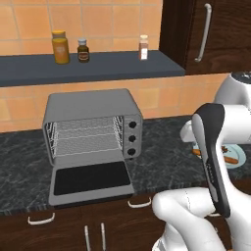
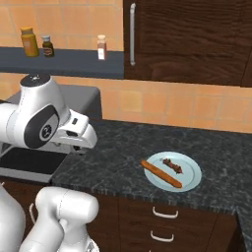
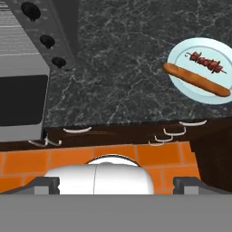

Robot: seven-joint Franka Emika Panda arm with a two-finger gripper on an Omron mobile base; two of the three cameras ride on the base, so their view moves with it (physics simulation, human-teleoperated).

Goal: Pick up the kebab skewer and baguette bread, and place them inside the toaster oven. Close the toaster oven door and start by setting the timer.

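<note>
The toaster oven (image 1: 93, 122) stands on the dark counter with its door (image 1: 90, 180) folded down flat and the wire rack bare. Three black knobs (image 1: 131, 138) run down its right side. The long orange-brown baguette bread (image 2: 161, 173) and the short dark kebab skewer (image 2: 172, 166) lie side by side on a pale blue plate (image 2: 189, 182) to the oven's right. The hand view looks down on the baguette bread (image 3: 195, 79), the skewer (image 3: 206, 62) and the oven's corner (image 3: 27, 54). My gripper (image 3: 117, 183) hovers above the counter's front edge between oven and plate, open and holding nothing.
A dark shelf (image 1: 98, 66) above the oven carries three jars. A dark wall cabinet (image 2: 187, 39) hangs over the plate. Drawer handles (image 3: 165, 136) line the cabinet front below the counter. Bare marbled counter (image 3: 118, 68) lies between oven and plate.
</note>
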